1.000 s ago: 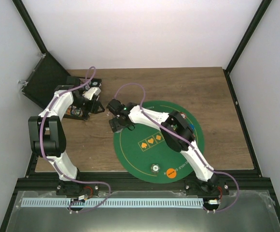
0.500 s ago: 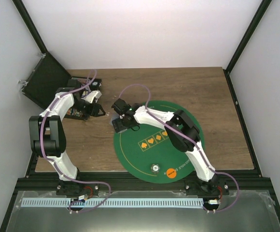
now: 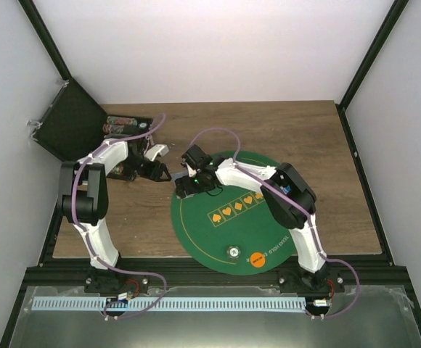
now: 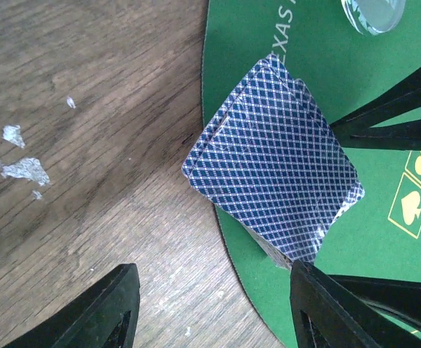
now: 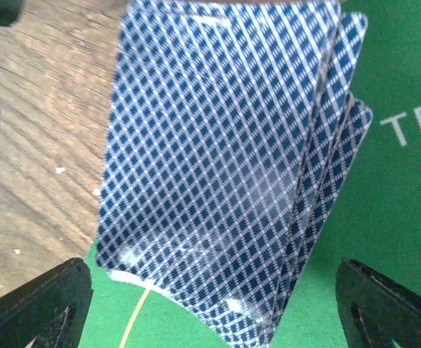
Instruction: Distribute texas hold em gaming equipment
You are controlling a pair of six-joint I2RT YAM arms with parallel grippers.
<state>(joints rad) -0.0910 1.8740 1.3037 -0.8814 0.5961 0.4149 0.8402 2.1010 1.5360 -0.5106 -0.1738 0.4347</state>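
Both arms reach to the left rim of the round green poker mat (image 3: pixel 218 235), because the deck of playing cards (image 4: pixel 272 156) sits there. It is on the mat's left edge, and its left corner appears to poke out over the wooden worktop (image 4: pixel 87 145).

The right tool (image 5: pixel 212 264) stands wide open with one finger on each side of the deck. Gaps show at both fingers, so it straddles the cards and grips nothing. The left tool (image 4: pixel 214 268) hovers just to the left, fingers apart with only bare wood and mat between them, so it is empty too. I judge this as a set-up for lifting cards off to deal, with one tool steadying and the other taking.

The deck is no neat block. The cards have slipped sideways into a loose fan, backs up, dark blue with a white diamond lattice and a glossy sheen. I cannot tell whether it lies flat or leans. A clear token (image 4: pixel 374 13) lies on the green near the deck, and an orange circle is printed at the near rim.
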